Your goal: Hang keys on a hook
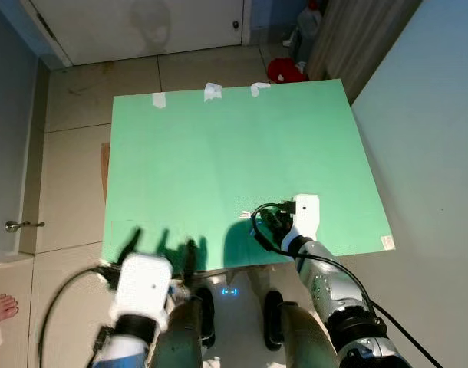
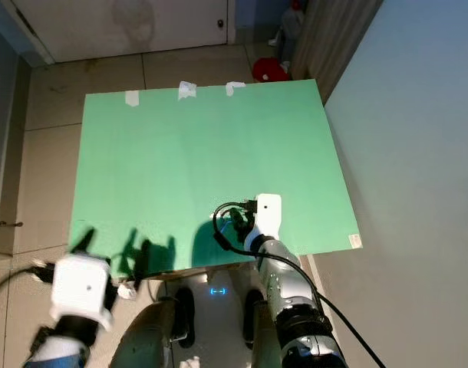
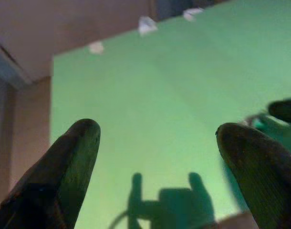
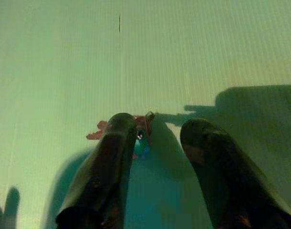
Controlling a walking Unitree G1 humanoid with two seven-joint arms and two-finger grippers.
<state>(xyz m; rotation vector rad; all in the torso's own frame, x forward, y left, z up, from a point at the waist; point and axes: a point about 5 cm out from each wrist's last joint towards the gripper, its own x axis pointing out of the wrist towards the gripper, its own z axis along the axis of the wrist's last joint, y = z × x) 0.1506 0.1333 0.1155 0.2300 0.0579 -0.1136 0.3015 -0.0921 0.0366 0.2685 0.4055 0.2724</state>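
Note:
A small bunch of keys point(image 4: 141, 137) with a reddish key point(image 4: 95, 134) and a metal ring lies on the green surface point(image 1: 219, 153), close to its near edge. My right gripper point(image 4: 157, 136) is low over it and open; the keys lie below one finger point(image 4: 118, 143), which partly hides them. In the head views that gripper point(image 1: 274, 218) stands right of a pale glint at the keys point(image 1: 245, 214). My left gripper point(image 3: 157, 138) is open wide with nothing between its fingers, held off the near left corner.
White tape scraps point(image 1: 212, 91) mark the green surface's far edge. Beyond it are a white door point(image 1: 142, 23), a red object point(image 1: 284, 70) and a jug point(image 1: 309, 21). A wall runs along the right. A door handle point(image 1: 19, 225) and a person's bare foot point(image 1: 0, 308) are at left.

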